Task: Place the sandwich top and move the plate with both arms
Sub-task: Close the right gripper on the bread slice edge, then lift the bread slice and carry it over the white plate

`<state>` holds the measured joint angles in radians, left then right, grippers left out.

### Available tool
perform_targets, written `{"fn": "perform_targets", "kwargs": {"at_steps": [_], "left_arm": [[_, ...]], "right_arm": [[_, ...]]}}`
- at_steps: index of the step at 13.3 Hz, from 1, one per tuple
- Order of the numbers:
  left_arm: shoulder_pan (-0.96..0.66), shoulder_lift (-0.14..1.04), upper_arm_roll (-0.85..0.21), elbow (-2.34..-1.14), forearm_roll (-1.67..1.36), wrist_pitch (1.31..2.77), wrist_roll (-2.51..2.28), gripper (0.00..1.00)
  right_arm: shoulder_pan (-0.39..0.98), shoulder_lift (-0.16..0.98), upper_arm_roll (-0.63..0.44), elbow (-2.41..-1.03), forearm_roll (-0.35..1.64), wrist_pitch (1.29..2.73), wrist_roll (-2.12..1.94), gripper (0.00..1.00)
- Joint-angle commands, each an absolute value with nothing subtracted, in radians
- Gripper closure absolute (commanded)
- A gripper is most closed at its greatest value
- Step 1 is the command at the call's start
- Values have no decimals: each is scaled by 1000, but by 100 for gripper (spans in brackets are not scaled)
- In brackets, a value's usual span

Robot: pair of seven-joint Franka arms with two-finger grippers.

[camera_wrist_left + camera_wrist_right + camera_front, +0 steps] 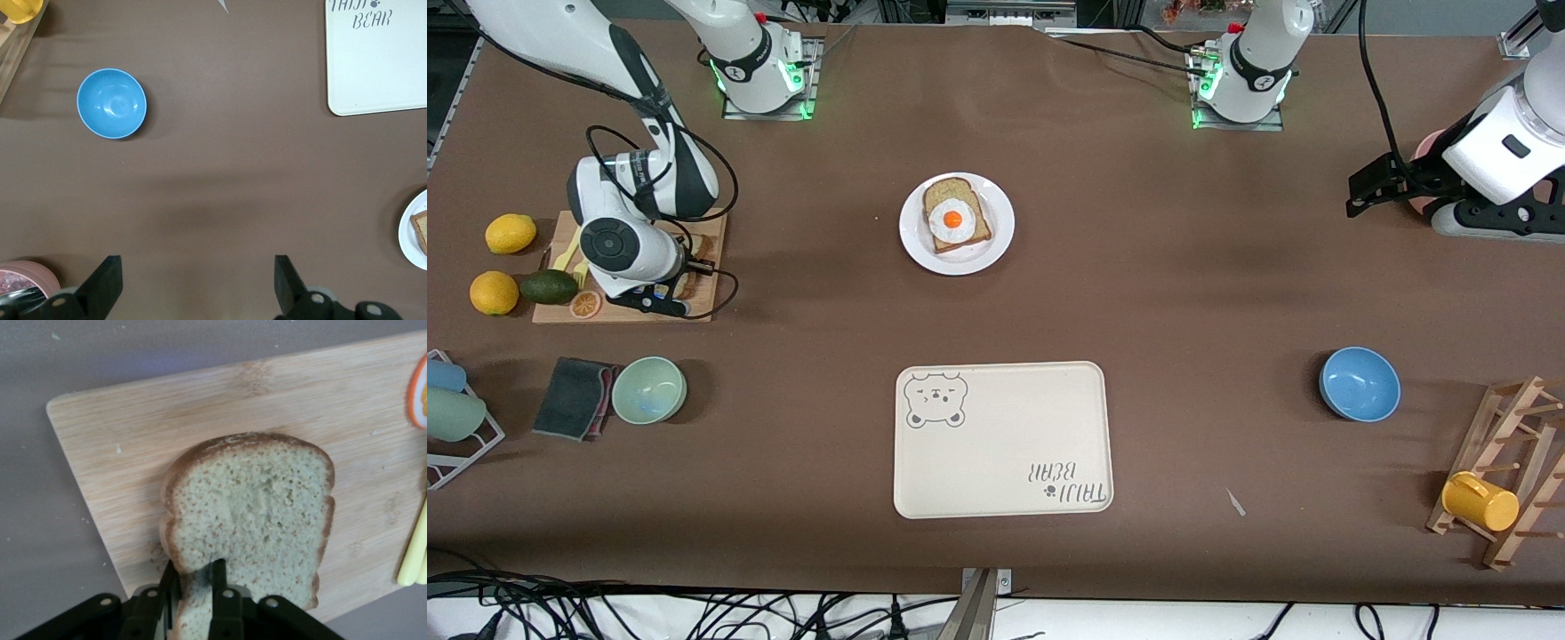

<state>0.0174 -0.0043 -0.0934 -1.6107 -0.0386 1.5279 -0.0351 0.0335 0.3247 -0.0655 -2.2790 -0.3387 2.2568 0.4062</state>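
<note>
The right gripper [195,587] is low over the wooden cutting board [220,407] at the right arm's end of the table, its 2 fingers [218,577] pinched on the crust edge of the sandwich top [250,513], which lies on the board. An orange slice [585,304] also sits on that board, and an avocado [549,286], an orange [494,292] and a lemon [511,233] lie just beside it.

The plate [996,206] stands well apart from the board, toward the table's middle, carrying 1 bread slice with a fried egg [953,219]. The bear-printed tray [1003,437] lies nearer the front camera than the plate.

The left gripper [197,280] waits over bare table at the left arm's end, its fingers spread wide and holding nothing; a blue bowl [1359,383] lies near it.
</note>
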Motion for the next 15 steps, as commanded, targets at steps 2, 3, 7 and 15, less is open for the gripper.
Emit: {"fn": "perform_targets", "kwargs": {"at_steps": [2, 3, 7, 15], "left_arm": [[17, -3, -97, -1589, -11, 1508, -37, 0], [15, -3, -97, -1589, -11, 1508, -37, 0], [17, -3, -97, -1589, -11, 1508, -37, 0], [17, -3, -97, -1589, -12, 1508, -37, 0]], "right_arm": [[41, 287, -51, -2252, -356, 2159, 394, 100], [41, 270, -32, -2226, -356, 2096, 364, 100], [41, 252, 136, -2016, -350, 1769, 356, 100], [157, 233, 489, -1798, -175, 1649, 420, 100]]}}
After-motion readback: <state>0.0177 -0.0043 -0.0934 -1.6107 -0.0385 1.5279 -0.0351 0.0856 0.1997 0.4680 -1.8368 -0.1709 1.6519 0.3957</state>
